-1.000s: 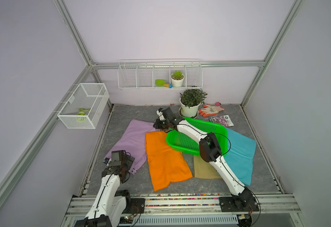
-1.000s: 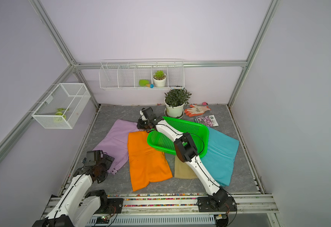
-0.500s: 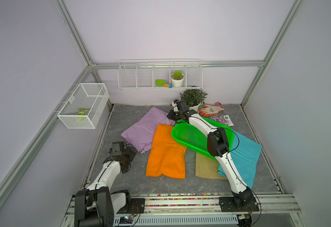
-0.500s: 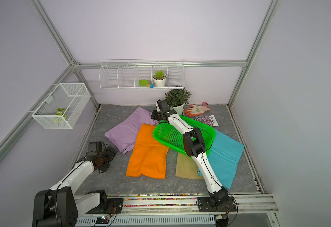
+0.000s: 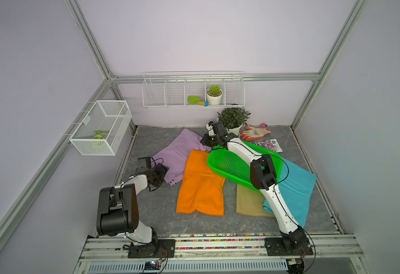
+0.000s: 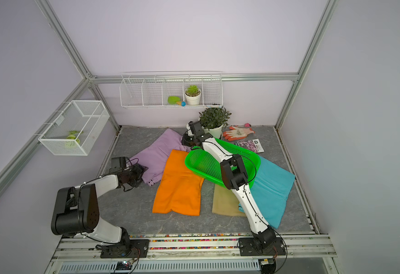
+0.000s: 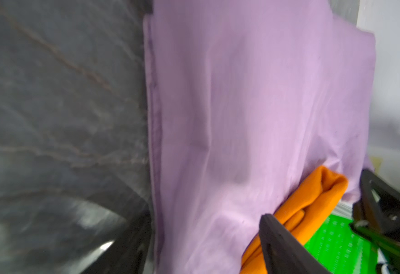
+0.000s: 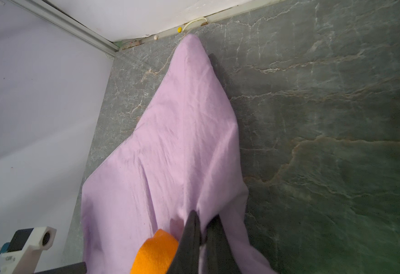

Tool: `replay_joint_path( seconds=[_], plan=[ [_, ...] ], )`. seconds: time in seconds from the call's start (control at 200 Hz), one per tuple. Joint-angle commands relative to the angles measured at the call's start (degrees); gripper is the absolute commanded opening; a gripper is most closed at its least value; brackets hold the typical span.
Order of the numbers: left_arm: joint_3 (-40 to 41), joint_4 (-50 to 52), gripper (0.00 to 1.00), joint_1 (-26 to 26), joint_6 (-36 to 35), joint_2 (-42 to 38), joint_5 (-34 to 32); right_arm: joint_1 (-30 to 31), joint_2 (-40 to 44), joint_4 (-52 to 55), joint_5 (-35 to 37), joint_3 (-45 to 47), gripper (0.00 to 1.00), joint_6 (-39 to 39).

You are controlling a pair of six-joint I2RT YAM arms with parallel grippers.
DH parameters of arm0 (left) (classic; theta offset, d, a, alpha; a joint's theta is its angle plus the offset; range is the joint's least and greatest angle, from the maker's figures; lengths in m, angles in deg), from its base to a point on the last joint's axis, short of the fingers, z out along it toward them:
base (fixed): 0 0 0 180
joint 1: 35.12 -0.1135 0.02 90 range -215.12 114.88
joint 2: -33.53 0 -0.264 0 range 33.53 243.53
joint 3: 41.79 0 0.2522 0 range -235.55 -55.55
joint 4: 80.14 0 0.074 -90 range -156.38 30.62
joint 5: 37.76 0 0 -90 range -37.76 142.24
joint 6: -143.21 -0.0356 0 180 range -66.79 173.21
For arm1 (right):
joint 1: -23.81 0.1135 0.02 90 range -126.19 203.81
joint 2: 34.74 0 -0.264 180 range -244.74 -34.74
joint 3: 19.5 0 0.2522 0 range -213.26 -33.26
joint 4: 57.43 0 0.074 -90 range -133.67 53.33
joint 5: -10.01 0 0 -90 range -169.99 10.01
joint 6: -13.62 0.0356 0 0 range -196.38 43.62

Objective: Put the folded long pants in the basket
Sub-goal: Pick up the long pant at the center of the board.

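In both top views the lilac pants (image 5: 180, 151) (image 6: 161, 149) lie at the back left, beside the orange pants (image 5: 201, 187). The tan pants (image 5: 248, 204) and teal pants (image 5: 296, 187) lie to the right. The green basket (image 5: 230, 166) rests tilted across the orange, tan and teal pants, under my right arm. My right gripper (image 5: 206, 142) (image 8: 203, 227) is shut on the lilac pants' far corner, which is lifted. My left gripper (image 5: 163, 169) (image 7: 201, 242) is open, and its fingers (image 7: 279, 242) straddle the lilac pants' near edge.
A potted plant (image 5: 233, 119) stands just behind my right gripper. Orange-and-white gloves (image 5: 254, 132) and a seed packet (image 5: 269, 145) lie at the back right. A white wire rack (image 5: 193, 91) hangs on the back wall, and a mesh box (image 5: 101, 128) on the left wall.
My right gripper has dragged the lilac pants' corner toward the back, shifting the pants and the basket. My left arm has reached forward to the lilac pants' near edge.
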State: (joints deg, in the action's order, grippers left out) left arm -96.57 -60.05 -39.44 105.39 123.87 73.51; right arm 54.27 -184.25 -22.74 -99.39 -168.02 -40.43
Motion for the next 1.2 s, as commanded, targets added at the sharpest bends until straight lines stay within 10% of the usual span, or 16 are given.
replay_joint_path(
  seconds=[0.0, 0.4, 1.195],
  plan=[
    [0.4, 10.3, 0.69, 1.4, -1.6, 4.3, -5.7, 0.5, 3.9, 1.0, -1.9, 1.1, 0.0, -0.4],
    [-6.6, 13.9, 0.0, 2.1, -5.8, 9.8, -6.5, 0.3, 4.9, 1.0, -3.5, 1.0, 0.0, 0.4],
    [-25.4, 37.8, 0.0, -1.3, -11.8, -3.5, -12.2, 0.3, 7.3, -5.8, -14.2, -5.3, 0.0, 0.9]
  ],
)
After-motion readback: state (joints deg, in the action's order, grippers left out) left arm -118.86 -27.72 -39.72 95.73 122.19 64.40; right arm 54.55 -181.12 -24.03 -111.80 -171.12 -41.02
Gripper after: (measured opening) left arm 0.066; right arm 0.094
